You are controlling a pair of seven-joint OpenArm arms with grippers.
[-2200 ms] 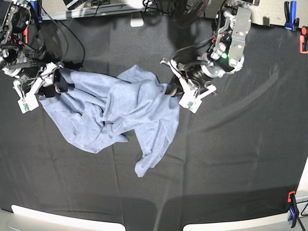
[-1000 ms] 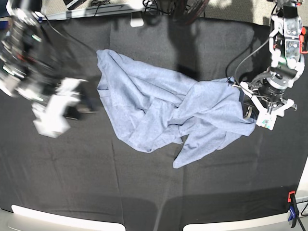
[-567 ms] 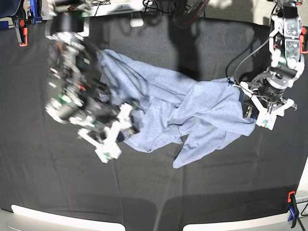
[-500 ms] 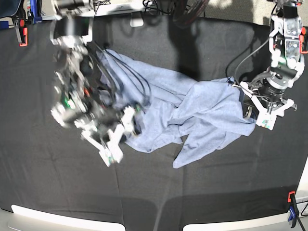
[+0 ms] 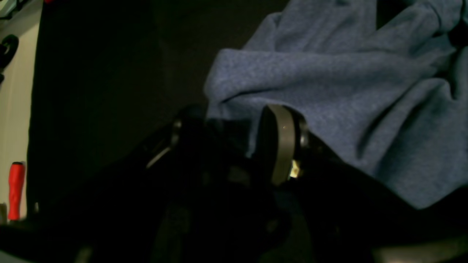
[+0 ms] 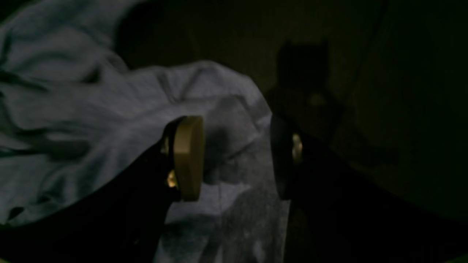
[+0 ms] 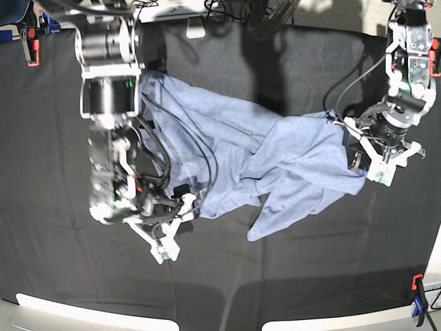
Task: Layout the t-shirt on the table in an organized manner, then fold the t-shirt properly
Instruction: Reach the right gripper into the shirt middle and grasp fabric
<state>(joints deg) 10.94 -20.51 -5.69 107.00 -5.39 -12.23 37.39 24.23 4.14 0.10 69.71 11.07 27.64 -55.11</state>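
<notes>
I'm looking down on the table (image 7: 331, 276), a broad dark cloth surface with faint creases running through it and pale strips along its near edge. Red-and-blue clamps show at the border, one at the lower right corner (image 7: 418, 303) and one at the upper left (image 7: 30, 45), with a tangle of black cables (image 7: 224, 8) along the far edge. The t-shirt (image 7: 227, 165) lies rumpled across the middle of the cloth, bunched into folds, stretching from under the right arm over to the left tool (image 7: 354, 160). That left tool stands with its fingers spread at the shirt's end; my left wrist view shows fabric between and beyond them, and I can't tell whether they touch it. The right tool (image 6: 237, 159) is open too, its fingers apart above the shirt's edge. From the base view I lose a good part of the shirt beneath the right arm (image 7: 114, 138), and its fingertips are hard to pick out there. Both wrist views come to me dim, the right one especially, so the lower parts of both tools sink into black. I can't make out any lettering, and the upper ends of both arms are cut off by the frame.
</notes>
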